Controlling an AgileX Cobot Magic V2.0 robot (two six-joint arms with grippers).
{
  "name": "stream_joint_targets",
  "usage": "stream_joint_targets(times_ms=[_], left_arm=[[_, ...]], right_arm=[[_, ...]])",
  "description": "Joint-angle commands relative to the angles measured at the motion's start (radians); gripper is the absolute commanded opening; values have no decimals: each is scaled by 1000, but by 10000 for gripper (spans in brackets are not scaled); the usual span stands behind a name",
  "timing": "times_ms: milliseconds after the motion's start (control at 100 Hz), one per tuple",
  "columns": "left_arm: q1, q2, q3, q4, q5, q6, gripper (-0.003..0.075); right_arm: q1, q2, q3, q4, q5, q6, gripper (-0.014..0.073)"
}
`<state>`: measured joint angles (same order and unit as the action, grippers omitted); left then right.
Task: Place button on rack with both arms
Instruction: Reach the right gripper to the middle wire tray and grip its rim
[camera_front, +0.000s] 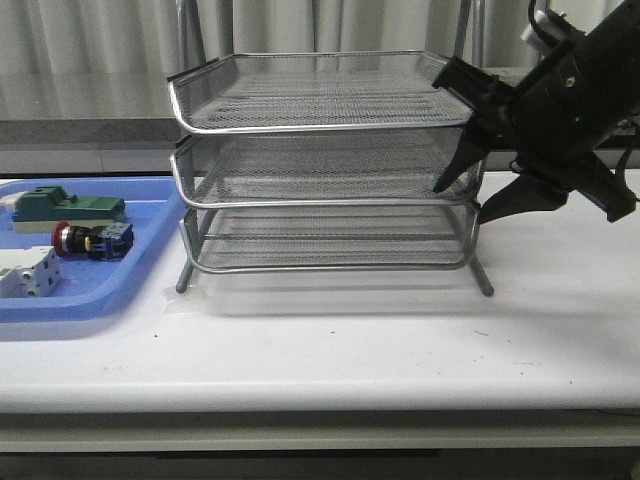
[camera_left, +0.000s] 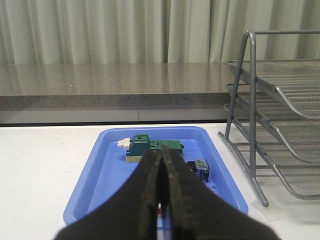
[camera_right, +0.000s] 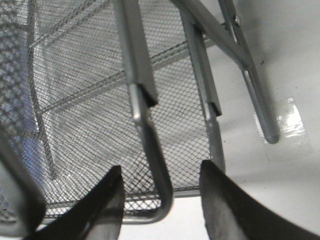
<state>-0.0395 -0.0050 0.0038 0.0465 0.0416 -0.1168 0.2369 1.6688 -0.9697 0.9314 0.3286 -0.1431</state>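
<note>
The rack (camera_front: 325, 165) stands on the white table (camera_front: 330, 340); the right gripper (camera_front: 470, 195), fingers apart, straddles the front corner of its middle tray. The blue tray (camera_left: 107, 170) lies just beyond the left gripper (camera_left: 161, 200), whose fingers are pressed together. The button (camera_front: 92, 240) rests in that tray, seemingly ahead of the left fingertips.

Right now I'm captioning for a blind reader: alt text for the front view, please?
A three-tier silver wire-mesh rack stands on a white table, with the black right gripper open at its right edge. At left, a blue tray holds a red-capped button.
</note>
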Motion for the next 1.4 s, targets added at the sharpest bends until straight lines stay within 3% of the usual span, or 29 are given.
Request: stream_joint_targets(times_ms=[0,270,410,660,960,1390], left_arm=[[3,-31,34,-10,-88,-8,-20],[3,-31,34,-10,-88,-8,-20],[3,-31,34,-10,-88,-8,-20],[3,-31,34,-10,-88,-8,-20],[3,-31,34,-10,-88,-8,-20],[3,-31,34,-10,-88,-8,-20]], right_arm=[[0,-32,-36,28,-22,-18,349],[0,-32,-36,30,-8,-23,109],[0,-32,-36,30,6,-23,32],[0,-32,-34,21,44,-26,15],[0,-62,-14,-89,126,-27,15],[2,-266,231,-97,108,-27,15]])
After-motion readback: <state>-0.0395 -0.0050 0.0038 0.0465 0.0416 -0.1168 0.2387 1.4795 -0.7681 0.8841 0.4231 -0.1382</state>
